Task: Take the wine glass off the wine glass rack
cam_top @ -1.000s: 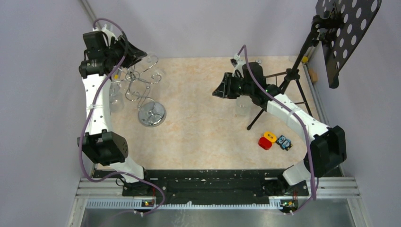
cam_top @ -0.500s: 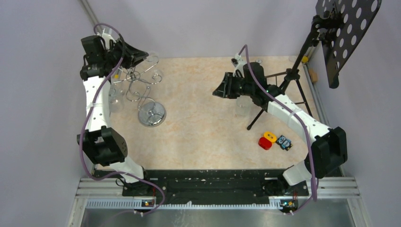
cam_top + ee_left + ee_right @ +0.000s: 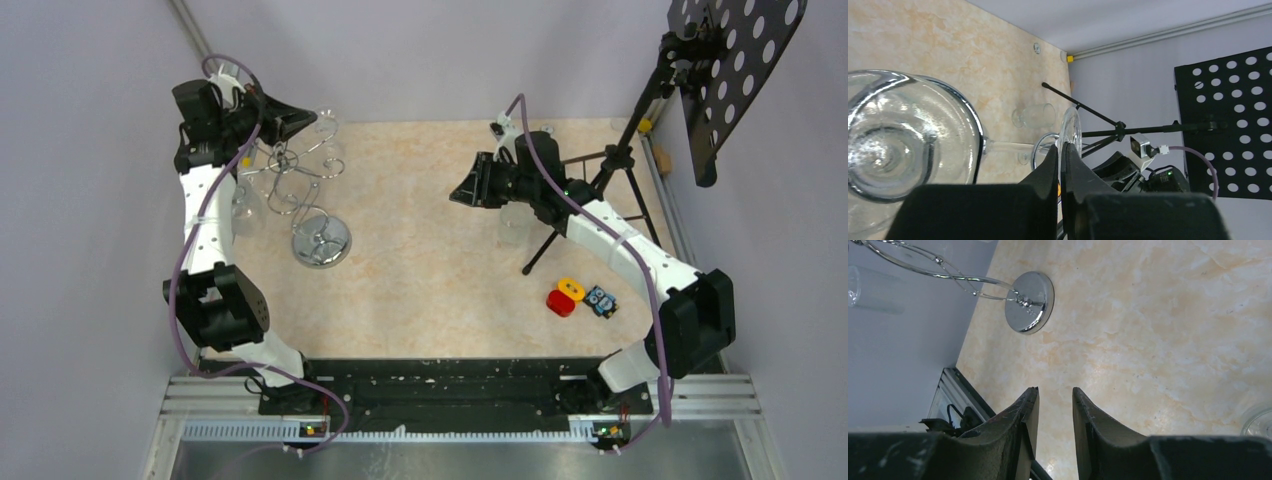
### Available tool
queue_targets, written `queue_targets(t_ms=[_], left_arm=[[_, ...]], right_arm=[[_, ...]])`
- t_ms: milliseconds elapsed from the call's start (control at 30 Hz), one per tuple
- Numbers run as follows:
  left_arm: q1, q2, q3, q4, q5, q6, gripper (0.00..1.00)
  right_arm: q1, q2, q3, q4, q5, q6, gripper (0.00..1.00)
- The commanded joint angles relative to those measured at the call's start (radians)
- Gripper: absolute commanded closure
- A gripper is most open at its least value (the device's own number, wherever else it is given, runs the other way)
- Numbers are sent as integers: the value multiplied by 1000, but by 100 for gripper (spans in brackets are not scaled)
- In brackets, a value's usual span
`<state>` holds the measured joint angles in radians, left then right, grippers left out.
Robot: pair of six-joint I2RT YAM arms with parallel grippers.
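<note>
Holding the wine glass by its round foot, the left gripper has its jaws closed tight on the foot's edge. The glass sits at the far side of the wine glass rack, close to the table's far-left corner, and its bowl looks empty. Over the last second the left wrist has moved a little away from that corner, while the glass has hardly shifted and the rack's mirrored base stands where it did near the left edge. I judge that the pull-off has only just begun. In the left wrist view a chrome wire seems to curve round the bowl, so the glass is probably not free of its arm yet and must be carried clear without dragging the rack. A second glass sits by the rack near the left edge, empty as far as I can tell; whether it hangs from a wire is unclear. A third empty glass stands on the table toward the far right, under the right gripper, whose jaws are a narrow gap apart, hold nothing and have not moved. Beyond it stands the black music stand.
</note>
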<state>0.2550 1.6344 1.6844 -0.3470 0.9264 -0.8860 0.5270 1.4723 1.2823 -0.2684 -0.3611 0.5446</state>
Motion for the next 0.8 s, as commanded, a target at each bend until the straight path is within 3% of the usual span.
queue_targets(t_ms=[0,200,767], left_arm=[[-3,-61,-35,137,72,-91,100],[0,-120,-103,377,99,-296,100],[0,-203,-152,352,74,-307,100]], right_arm=[[-8,-51,-13,48,2,9,68],[-8,-59,-18,52,6,11,68],[-8,-80,-40,69,10,29,68]])
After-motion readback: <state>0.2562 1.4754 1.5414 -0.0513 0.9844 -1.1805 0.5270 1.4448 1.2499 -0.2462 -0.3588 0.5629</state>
